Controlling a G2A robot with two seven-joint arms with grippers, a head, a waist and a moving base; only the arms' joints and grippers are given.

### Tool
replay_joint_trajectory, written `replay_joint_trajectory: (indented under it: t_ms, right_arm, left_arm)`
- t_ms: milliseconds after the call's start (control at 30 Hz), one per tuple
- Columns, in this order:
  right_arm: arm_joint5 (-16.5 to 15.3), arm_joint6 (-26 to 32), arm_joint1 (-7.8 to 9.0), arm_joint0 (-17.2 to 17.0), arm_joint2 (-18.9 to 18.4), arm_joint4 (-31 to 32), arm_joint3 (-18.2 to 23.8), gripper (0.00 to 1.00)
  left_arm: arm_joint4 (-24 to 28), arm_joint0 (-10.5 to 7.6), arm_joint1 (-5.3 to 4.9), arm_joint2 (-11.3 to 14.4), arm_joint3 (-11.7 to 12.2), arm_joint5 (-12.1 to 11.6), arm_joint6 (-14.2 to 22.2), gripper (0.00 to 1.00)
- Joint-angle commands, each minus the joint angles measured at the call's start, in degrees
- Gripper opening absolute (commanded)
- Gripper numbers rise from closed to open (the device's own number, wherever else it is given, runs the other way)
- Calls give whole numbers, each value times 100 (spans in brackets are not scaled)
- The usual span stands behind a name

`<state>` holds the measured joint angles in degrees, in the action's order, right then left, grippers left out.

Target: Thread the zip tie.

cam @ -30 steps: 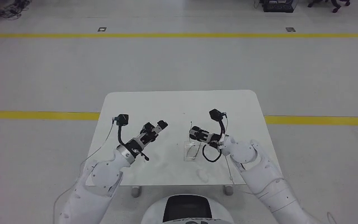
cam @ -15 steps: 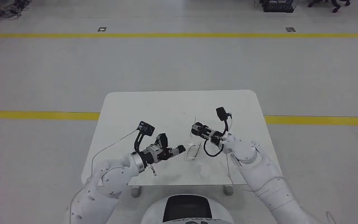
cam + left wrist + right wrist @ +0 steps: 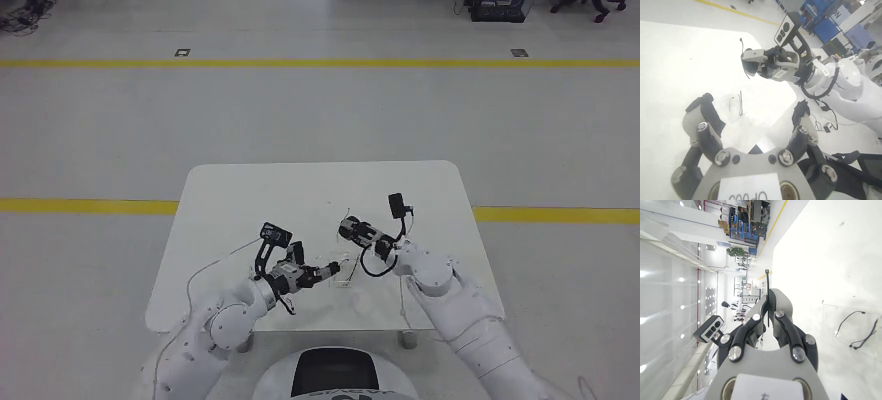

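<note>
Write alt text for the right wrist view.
The right tool is shut on a black zip tie, whose head sticks out past the tool. Beyond it, loose ties lie on the white table.

Colours: zip tie (image 3: 767, 279) black; table (image 3: 300, 195) plain white.
Right gripper (image 3: 770, 296) grey and black; yellow floor stripe (image 3: 80, 206) at table's three and nine o'clock.

Top camera: looking steeply down from above the arms, taking in the whole table (image 3: 250, 190) and the floor (image 3: 320, 110) beyond. Left wrist camera: sitting close behind the left gripper (image 3: 753, 102), facing right toward the right gripper (image 3: 751, 64); right wrist camera: sitting close behind that gripper, facing left and far across the table. All three are sharing the clear pouch (image 3: 347, 280) on the table's near half.
</note>
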<state>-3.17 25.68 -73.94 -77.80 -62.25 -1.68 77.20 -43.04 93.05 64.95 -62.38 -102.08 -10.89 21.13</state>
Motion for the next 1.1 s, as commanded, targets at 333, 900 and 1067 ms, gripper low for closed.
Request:
replay_joint_trajectory:
  t_ms: [333,900,1067]
  right_arm:
    - [25,-37,-4,49,21,84,5,0]
    - [122,305,-60,47,-19,-966,-159,0]
    - [122,305,-60,47,-19,-966,-159,0]
  left_arm:
    - [19,-66,23,94,-16,80,-229,100]
    - [-1708,-394,94,663,799,125,-1865,100]
    - [-1680,-403,100,687,804,66,-1957,100]
